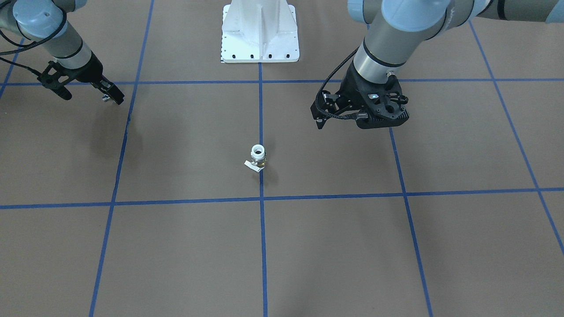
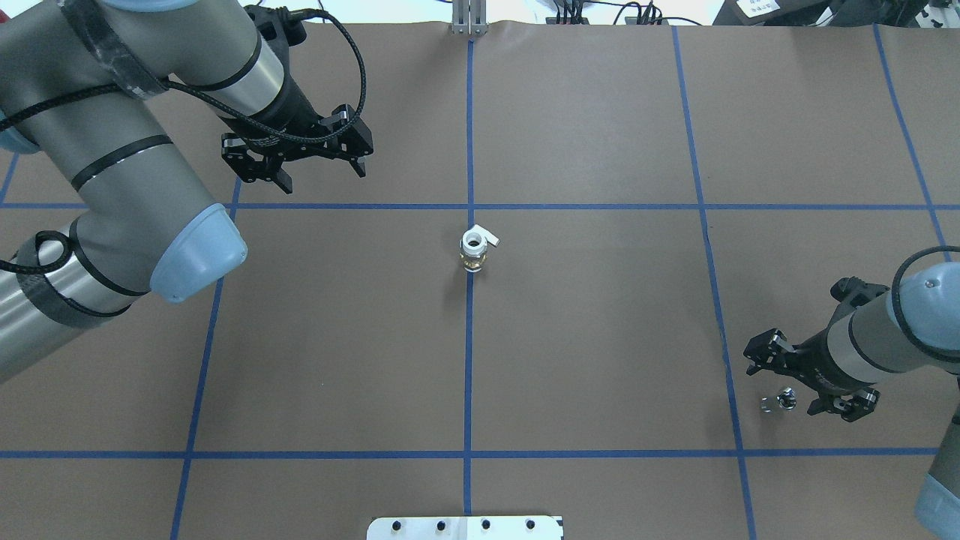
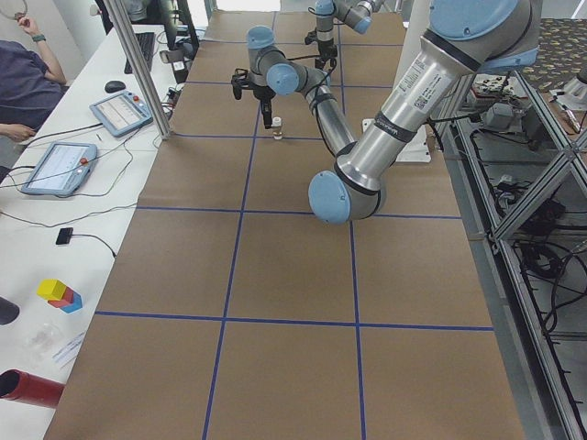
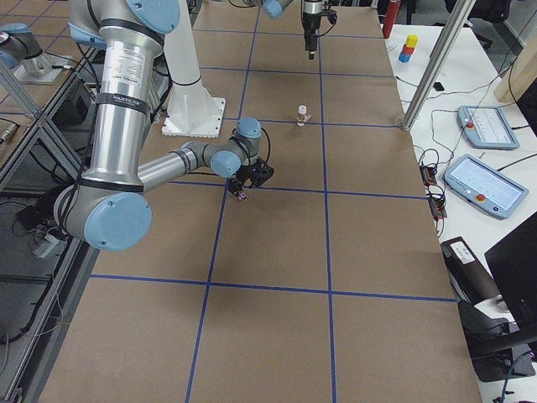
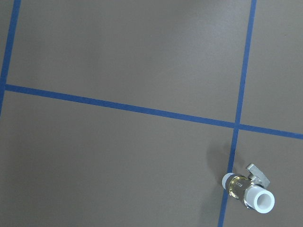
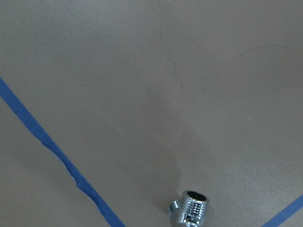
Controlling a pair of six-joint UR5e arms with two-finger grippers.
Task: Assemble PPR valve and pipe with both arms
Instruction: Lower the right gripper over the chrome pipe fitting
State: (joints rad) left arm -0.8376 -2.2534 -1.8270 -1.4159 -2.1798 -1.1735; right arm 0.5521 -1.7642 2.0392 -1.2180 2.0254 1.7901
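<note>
The PPR valve, a brass body with white plastic ends and a small lever handle, stands upright at the table's middle on a blue tape line; it also shows in the front view [image 1: 257, 157] and the left wrist view [image 5: 248, 191]. The pipe, a tiny chrome fitting, lies on the table at the right, also in the right wrist view [image 6: 189, 209]. My right gripper [image 2: 802, 382] is open and low over the pipe, not holding it. My left gripper [image 2: 321, 176] is open and empty, above the table to the far left of the valve.
The robot's white base plate [image 1: 260, 39] sits at the table's near edge between the arms. Blue tape lines [image 2: 469, 360] grid the brown table. An operators' bench with tablets [image 3: 60, 165] and coloured blocks [image 3: 60, 293] runs along the far side.
</note>
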